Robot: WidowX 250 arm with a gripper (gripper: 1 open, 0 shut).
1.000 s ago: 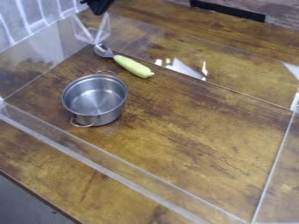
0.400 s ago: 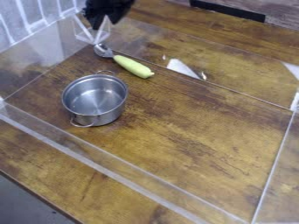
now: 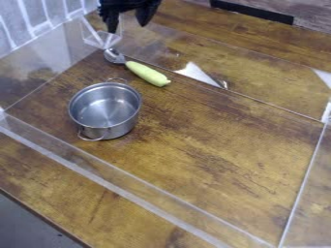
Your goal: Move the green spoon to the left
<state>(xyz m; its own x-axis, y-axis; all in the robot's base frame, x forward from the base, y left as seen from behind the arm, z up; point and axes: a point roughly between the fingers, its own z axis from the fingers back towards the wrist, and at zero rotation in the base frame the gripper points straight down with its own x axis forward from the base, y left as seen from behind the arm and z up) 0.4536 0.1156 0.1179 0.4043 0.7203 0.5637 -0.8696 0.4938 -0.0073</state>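
Pincer [image 3: 130,14] shifted right along top edge since earlier frame, fingers now spread, holding nothing. Green spoon [image 3: 139,69] lies flat on tabletop [image 3: 220,136] at far left, metal bowl end nearest clear wall [image 3: 52,53], just below pincer, beyond steel pot [image 3: 105,108]. Judgement: spoon not yet grasped, pincer still approaching. Little room left of spoon before wall; wide open wood to right; upward exit free.

The green spoon [image 3: 139,70] lies on the table [image 3: 220,136] behind and slightly right of the pot [image 3: 105,108], apart from it, with the gripper [image 3: 126,14] above and behind the spoon's bowl end, at the frame's top edge.
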